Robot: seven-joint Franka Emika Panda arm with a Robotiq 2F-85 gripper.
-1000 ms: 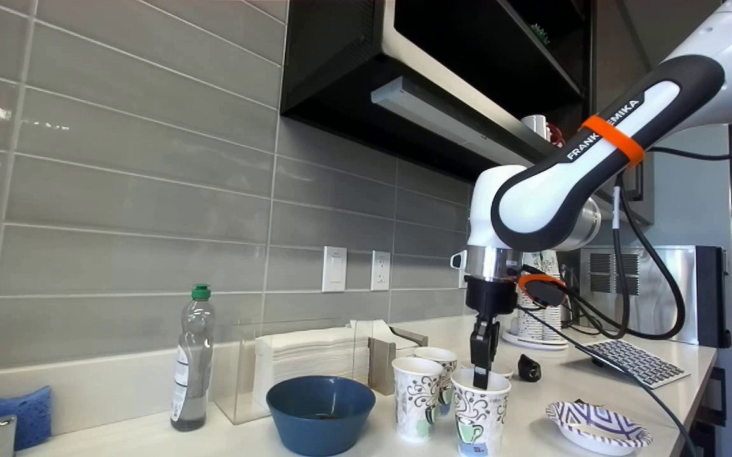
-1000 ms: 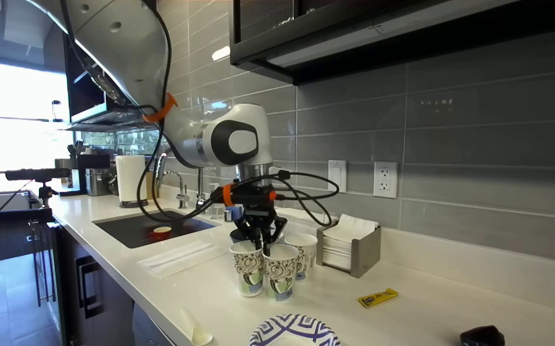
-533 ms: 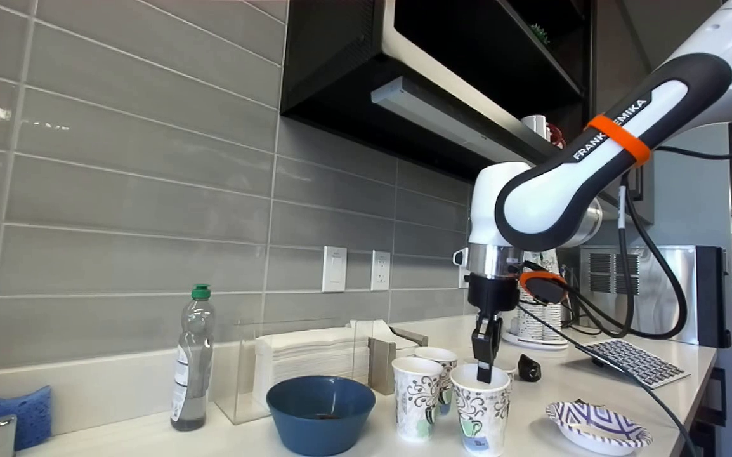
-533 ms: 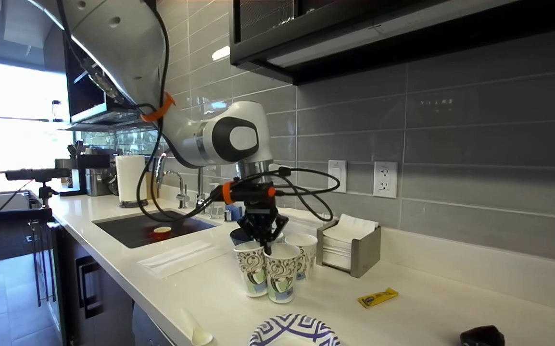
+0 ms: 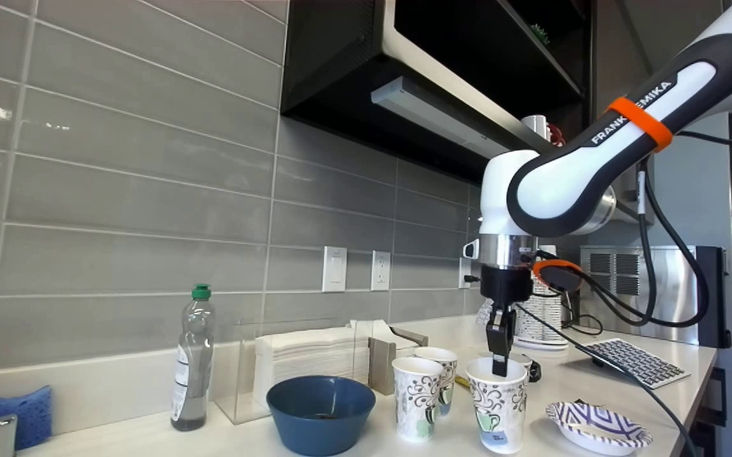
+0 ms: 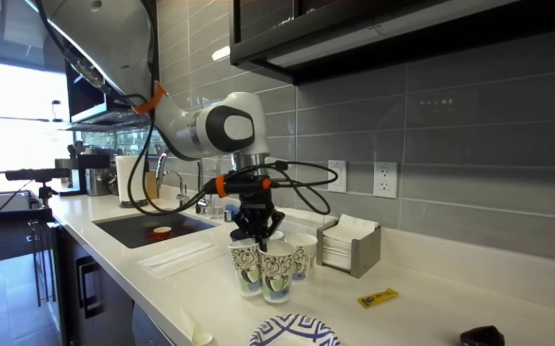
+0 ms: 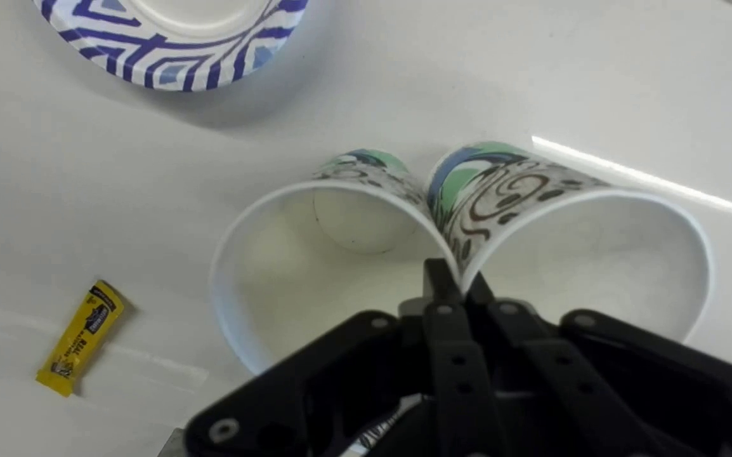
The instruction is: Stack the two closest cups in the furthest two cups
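Note:
Several white patterned paper cups stand on the counter. My gripper (image 7: 461, 283) is shut on the touching rims of two, with one finger inside each. The gripper also shows in both exterior views (image 5: 499, 368) (image 6: 261, 246). The pinched pair is a left cup (image 7: 315, 273) and a right cup (image 7: 524, 190) in the wrist view. In an exterior view the pair shows as two front cups (image 6: 278, 278) (image 6: 247, 271). Whether their bases touch the counter I cannot tell. Two more cups (image 5: 415, 403) (image 5: 445, 363) stand upright by the napkin holder.
A blue bowl (image 5: 319, 419) and soap bottle (image 5: 193, 368) stand by the wall. A metal napkin holder (image 6: 364, 252) is behind the cups. A patterned paper plate (image 7: 214, 60), a yellow packet (image 7: 80, 339) and a black object (image 6: 482, 335) lie around. A cabinet (image 5: 429, 82) hangs above.
The fingers have closed and drawn the two cup rims together. Gripper and cups have shifted right in an exterior view, away from the other two cups, and the arm is slightly higher.

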